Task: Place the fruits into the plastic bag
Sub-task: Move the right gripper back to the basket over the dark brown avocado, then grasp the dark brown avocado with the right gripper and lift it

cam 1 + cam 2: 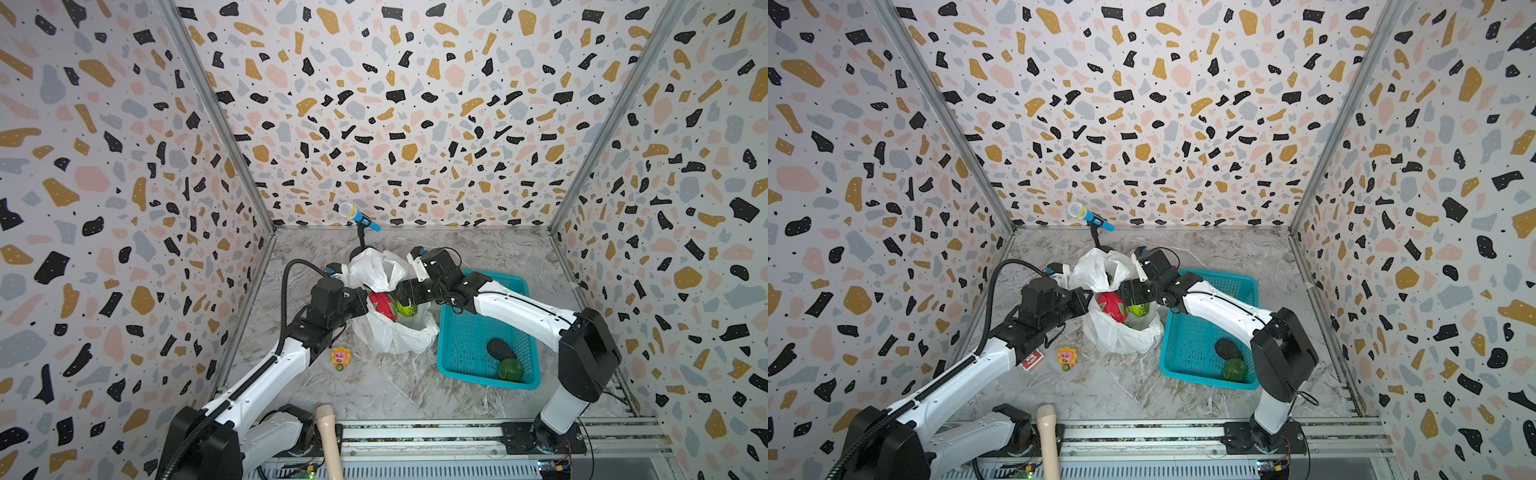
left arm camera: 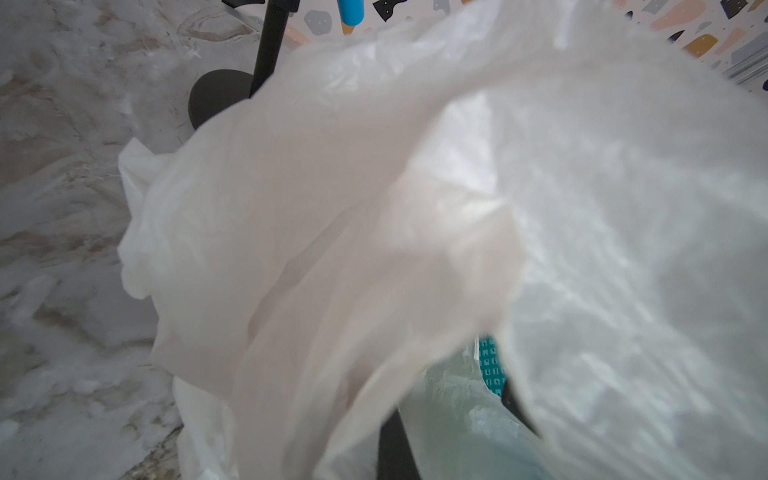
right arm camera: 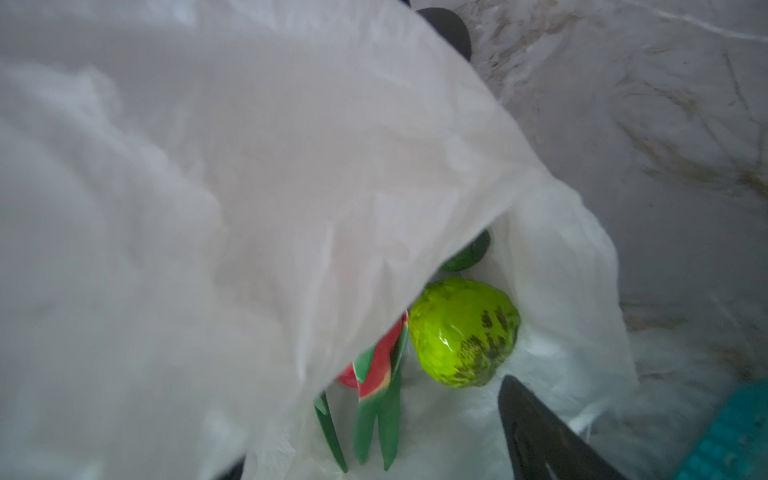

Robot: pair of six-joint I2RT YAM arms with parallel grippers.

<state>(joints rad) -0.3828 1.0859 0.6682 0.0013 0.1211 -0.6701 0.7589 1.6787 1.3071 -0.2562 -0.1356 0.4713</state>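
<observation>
Should the thin film slip from the left gripper, whose jaws were pressed together, as far as could be judged, on the rim of the plastic bag beside the dragon fruit, the raised far wall would be expected to sag over the mouth and block the next fruit. A second hazard was judged to lie with the right gripper. Its fingers were spread wide inside the mouth, just above the bumpy green fruit, which lay free of them — a withdrawal made too low or sideways could catch the film and drag the bag, or knock the microphone stand just behind it. The near wall was slumped low, so a tug could let a round fruit roll out. The bag was located on the table between the two arms, just beside the basket. Its mouth faced upward and its long axis ran from far to near in both top views. The dragon fruit's long axis was slanted from far-left to near-right. A dark fruit and a round green fruit lay in the basket, not yet moved — the dark one lay slanted across the floor.
</observation>
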